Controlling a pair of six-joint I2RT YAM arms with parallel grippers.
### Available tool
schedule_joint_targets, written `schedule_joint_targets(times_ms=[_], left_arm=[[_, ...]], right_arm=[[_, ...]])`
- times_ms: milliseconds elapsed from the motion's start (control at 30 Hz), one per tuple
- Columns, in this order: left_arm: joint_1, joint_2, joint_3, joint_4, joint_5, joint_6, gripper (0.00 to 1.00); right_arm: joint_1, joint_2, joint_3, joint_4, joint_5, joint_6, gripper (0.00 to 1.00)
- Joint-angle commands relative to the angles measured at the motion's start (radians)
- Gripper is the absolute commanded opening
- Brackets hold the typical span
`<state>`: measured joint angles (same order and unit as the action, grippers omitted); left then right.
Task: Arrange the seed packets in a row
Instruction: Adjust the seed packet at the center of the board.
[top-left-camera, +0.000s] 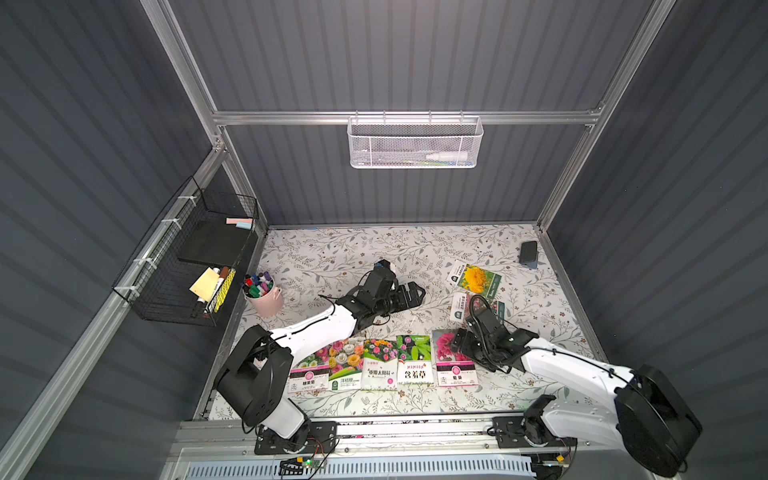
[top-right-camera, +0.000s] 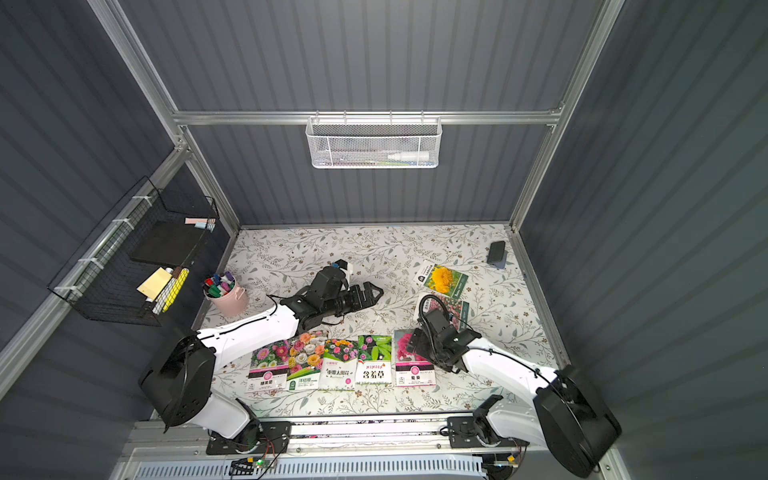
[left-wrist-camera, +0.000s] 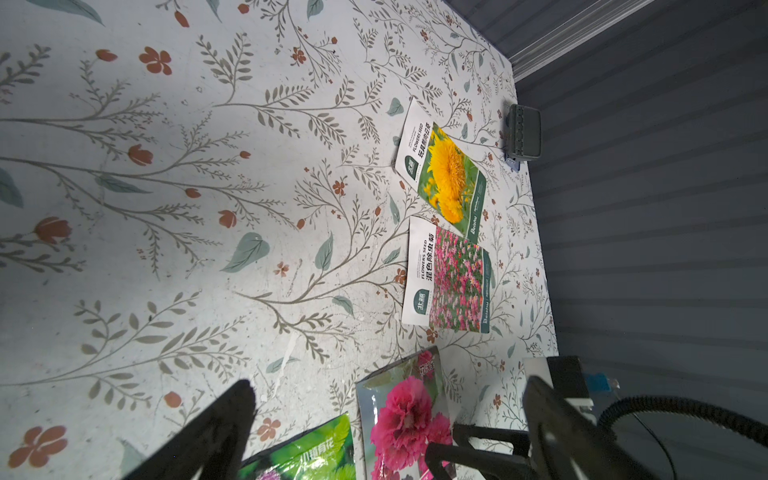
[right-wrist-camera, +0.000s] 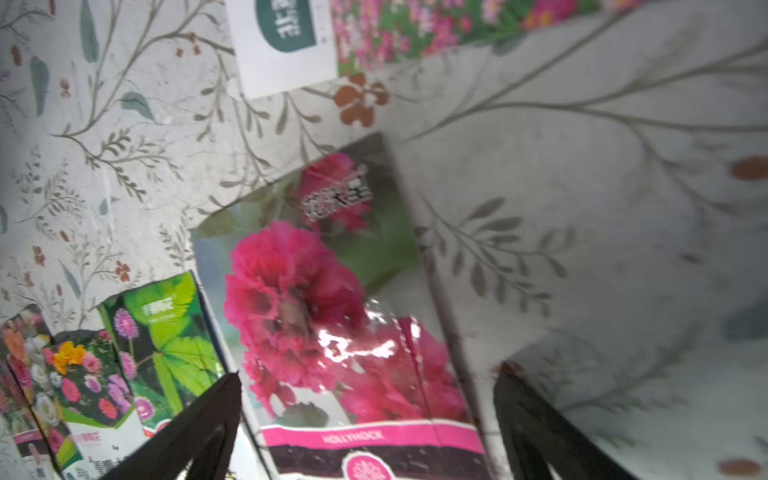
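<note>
A floral-patterned table cover (top-left-camera: 332, 257) is spread over the work surface. A small dark rectangular block (top-left-camera: 528, 252) is seen at its far right corner. At the left edge a pink bucket (top-left-camera: 268, 303) is filled with coloured markers (top-left-camera: 257, 284). A black wire basket (top-left-camera: 166, 309) is hung on the left wall, with a yellow sticky-note pad (top-left-camera: 203, 282) kept inside. A white mesh basket (top-left-camera: 386, 145) is hooked on the far rail, and a white bottle (top-left-camera: 446, 156) is laid in it.
</note>
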<state>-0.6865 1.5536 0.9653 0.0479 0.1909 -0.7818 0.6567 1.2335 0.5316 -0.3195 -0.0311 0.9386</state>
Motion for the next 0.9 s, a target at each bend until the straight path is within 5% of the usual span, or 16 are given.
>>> schedule_joint_targets(times_ms=[0, 467, 700, 867], left_arm=[[-0.002, -0.032, 0.016, -0.014, -0.002, 0.035, 0.99], [-0.002, 0.019, 0.074, -0.027, 0.062, 0.047, 0.99], [-0.014, 0.231, 0.291, -0.057, 0.225, 0.096, 1.0], [-0.05, 0.437, 0.535, -0.099, 0.298, 0.185, 0.99]], right_arm=[[0.001, 0.064, -0.013, 0.048, -0.118, 0.021, 0.95], [-0.038, -0.067, 0.021, -0.122, 0.034, -0.046, 0.99], [-0.318, -0.262, 0.021, -0.171, 0.06, -0.187, 0.99], [-0.595, -0.172, 0.046, -0.139, -0.075, -0.236, 0.99]])
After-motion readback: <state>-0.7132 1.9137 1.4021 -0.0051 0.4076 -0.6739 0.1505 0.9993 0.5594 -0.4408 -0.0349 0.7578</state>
